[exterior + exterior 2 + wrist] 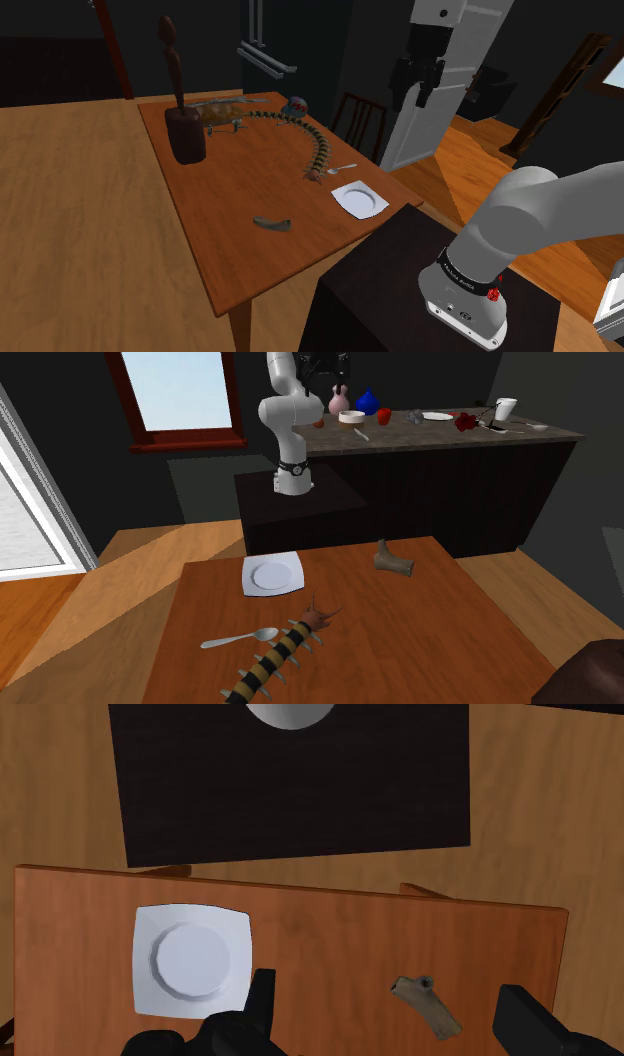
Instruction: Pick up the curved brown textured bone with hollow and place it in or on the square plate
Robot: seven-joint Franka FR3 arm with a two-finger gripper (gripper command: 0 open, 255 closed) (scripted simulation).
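Wide apart and empty, the jaws of the black gripper hang high over the wooden table, framing the bone far below without touching it. The approach looks to be the step in hand. The next move calls for a descent with a sideways shift, with the fingers turning to line up across the bone's narrow width. It is a small, curved, grey-brown piece, rough-surfaced, with a dark hollow at one end. It lies flat near the table's edge, well apart from the white square plate.
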